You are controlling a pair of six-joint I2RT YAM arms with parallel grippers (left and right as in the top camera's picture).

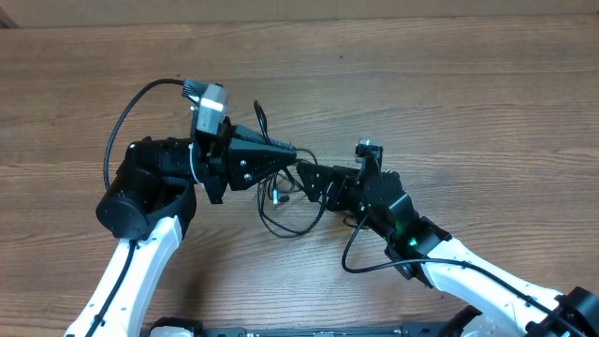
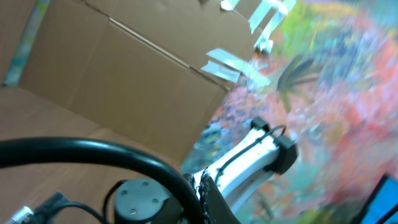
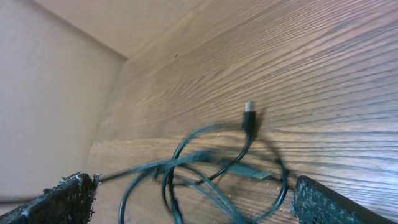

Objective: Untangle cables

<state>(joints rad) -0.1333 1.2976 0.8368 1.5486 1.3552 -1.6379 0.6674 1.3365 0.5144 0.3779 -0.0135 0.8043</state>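
The thin black cables point(image 1: 292, 227) lie in a tangle of loops on the wooden table between my two grippers. In the right wrist view the loops point(image 3: 186, 155) cross each other, with one silver-tipped plug point(image 3: 249, 112) pointing away and a second plug point(image 3: 256, 174) lying flat. My right gripper point(image 1: 301, 176) is open, its fingers spread wide either side of the tangle point(image 3: 193, 193). My left gripper point(image 1: 290, 153) points right, raised over the tangle's top edge. Its fingers point(image 2: 202, 193) look pressed together, apparently on a cable strand. A bent loop of cable sticks out behind it.
The left wrist camera faces up and away at a cardboard wall point(image 2: 124, 81) and a colourful backdrop point(image 2: 336, 93). It also shows the right arm point(image 2: 249, 158) and the held black cable, looking thick close up. A thick cable point(image 1: 360, 253) loops by the right arm.
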